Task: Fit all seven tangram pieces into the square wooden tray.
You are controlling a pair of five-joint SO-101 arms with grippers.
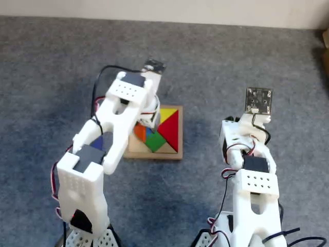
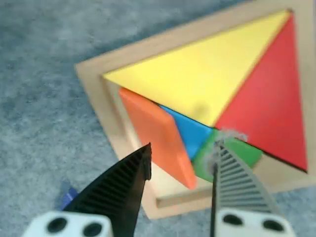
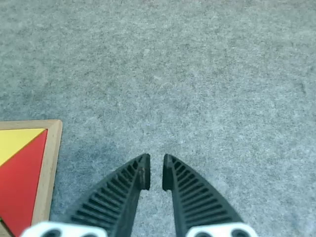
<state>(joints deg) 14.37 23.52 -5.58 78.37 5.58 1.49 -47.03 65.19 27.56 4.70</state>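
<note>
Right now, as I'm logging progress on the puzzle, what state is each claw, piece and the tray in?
Tray: partly filled.
Left claw: open, over the tray.
Right claw: all but shut, empty.
Yellow piece: seated flat.
Red piece: seated flat.
Blue piece: seated.
Green piece: seated.
Orange piece: in tray, seemingly tilted.

Nothing here can be read from where I stand. The wooden tray [image 1: 179, 154] and the coloured pieces [image 2: 197, 74] in it have plain faces. The small circuit board [image 1: 258, 100] at the end of one arm carries some specks, but they are too tiny to make out as letters or numbers.
</note>
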